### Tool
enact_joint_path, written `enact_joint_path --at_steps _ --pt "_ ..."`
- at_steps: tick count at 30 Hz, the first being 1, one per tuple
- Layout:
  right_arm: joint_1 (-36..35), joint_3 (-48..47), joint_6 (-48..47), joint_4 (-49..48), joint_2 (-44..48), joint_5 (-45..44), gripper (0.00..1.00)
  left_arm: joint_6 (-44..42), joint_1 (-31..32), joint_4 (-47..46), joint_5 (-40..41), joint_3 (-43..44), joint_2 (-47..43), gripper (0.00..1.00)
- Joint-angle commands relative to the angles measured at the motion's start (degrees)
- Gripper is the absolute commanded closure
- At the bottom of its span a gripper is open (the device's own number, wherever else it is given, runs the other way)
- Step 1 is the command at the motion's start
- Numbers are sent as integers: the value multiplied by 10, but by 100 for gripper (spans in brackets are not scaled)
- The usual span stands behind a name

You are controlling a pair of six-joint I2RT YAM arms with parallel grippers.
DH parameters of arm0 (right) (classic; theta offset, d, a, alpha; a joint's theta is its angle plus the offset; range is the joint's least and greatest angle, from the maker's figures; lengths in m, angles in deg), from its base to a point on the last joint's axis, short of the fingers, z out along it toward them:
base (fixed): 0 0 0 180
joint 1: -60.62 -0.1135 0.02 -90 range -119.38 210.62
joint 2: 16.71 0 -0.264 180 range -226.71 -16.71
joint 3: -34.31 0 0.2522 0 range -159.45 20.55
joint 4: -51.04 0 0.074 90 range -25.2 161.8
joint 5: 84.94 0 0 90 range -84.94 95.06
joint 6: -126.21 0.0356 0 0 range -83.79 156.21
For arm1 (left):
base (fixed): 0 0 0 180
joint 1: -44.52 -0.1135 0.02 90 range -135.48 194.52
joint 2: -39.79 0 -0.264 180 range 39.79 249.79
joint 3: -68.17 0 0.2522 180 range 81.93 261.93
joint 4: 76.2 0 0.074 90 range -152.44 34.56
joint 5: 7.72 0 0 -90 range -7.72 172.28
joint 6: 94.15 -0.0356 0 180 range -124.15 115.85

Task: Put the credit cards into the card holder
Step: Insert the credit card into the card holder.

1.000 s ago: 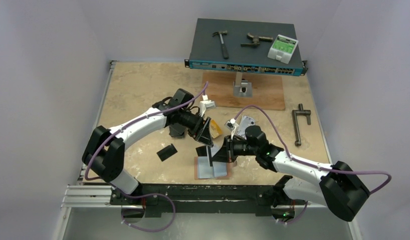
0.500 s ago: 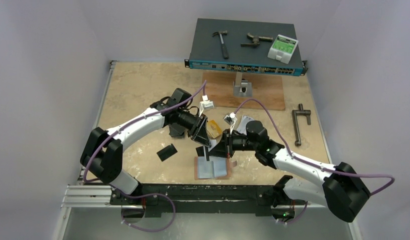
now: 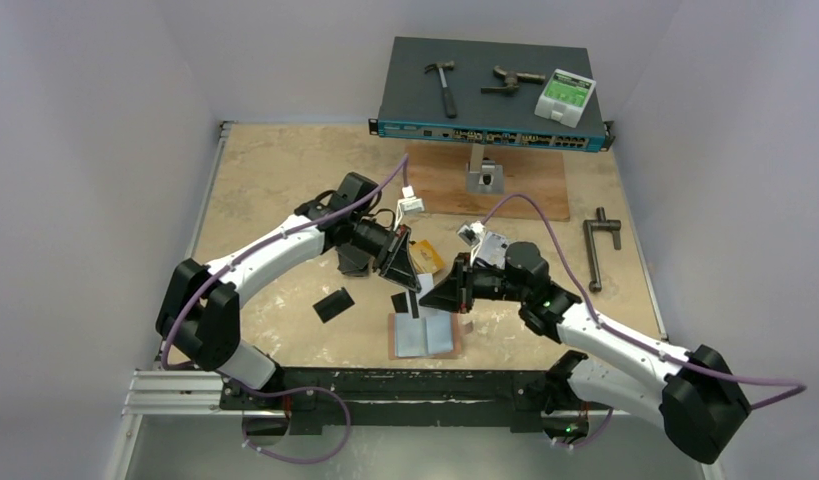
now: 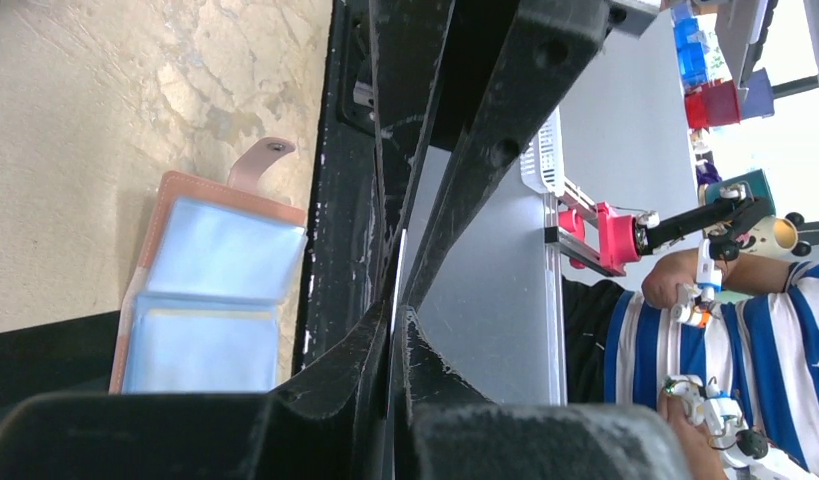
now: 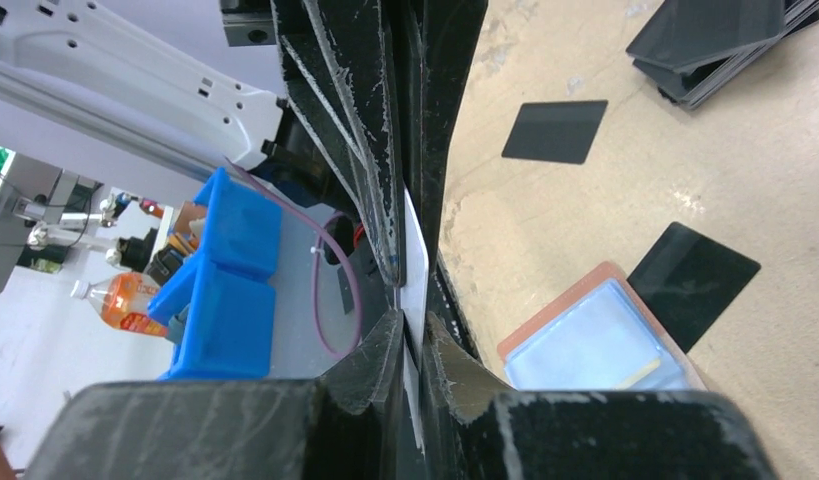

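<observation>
The salmon-pink leather-look folding card holder (image 3: 425, 338) lies open at the middle of the near edge of the beige marbled tabletop (image 3: 275, 180). Its clear sleeves face up and its snap tab points toward the right edge. No card is entering it.

Just beyond the card holder, above the tabletop, the two hands meet tip to tip on one thin, pale silver-grey card (image 5: 417, 255), held on edge.

Change over the last second:
- The left hand (image 4: 397, 325) stood wide beside the card and has now closed fully narrow on it. The card's edge shows as a pale line between its fingers.
- The right hand (image 5: 415, 335) appears to have carried the card alone, and its arm has risen a little. Its jaws stand narrow with the card between them. Whether they still pinch it cannot be told.

Judgement: this is a handover from right to left. The card is not yet stowed, and the right hand must let go before the left can bring it to a sleeve.

Further in, a flat black rectangular card (image 3: 333, 304) lies singly to the left of the card holder. An orange-gold card (image 3: 428, 258) lies just beside the left hand.

At the far edge, a dark blue-grey rack unit (image 3: 490, 95) carries a steel hammer (image 3: 443, 85) and a white-and-green box (image 3: 565, 93). The unit's port-row markings and the box label are too small to read. No writing shows on any card or on the card holder.
</observation>
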State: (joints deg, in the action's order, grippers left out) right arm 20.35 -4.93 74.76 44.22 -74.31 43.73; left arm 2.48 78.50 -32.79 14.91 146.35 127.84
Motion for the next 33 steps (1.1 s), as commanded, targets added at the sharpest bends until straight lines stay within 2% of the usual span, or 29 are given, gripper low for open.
enact_joint_path --at_steps 1,8,14,20,22,24,26,28,30,33 --pt "24 8 9 -25 40 19 90 -1 -11 14 -21 17 -18 97" --pt "78 13 77 -136 35 96 90 11 -11 11 -37 37 -15 96" --pt "81 16 117 -210 7 116 92 29 -11 -6 -35 43 -15 95" --pt "81 17 128 -222 -16 121 100 41 -11 -18 -24 49 -13 92" --pt "81 21 129 -218 -19 113 100 44 -11 -21 -15 51 -13 85" --pt "81 14 103 -150 -25 90 100 32 -11 -9 8 55 -14 68" --pt "80 10 65 -51 -39 63 100 -46 -11 65 46 73 -16 56" --pt "78 35 48 -3 -47 45 100 -145 -11 148 94 94 -22 44" --pt "72 68 45 13 -44 25 100 -246 -10 211 152 96 -34 41" --pt "54 106 43 25 -31 -22 100 -381 -3 228 245 55 -66 40"
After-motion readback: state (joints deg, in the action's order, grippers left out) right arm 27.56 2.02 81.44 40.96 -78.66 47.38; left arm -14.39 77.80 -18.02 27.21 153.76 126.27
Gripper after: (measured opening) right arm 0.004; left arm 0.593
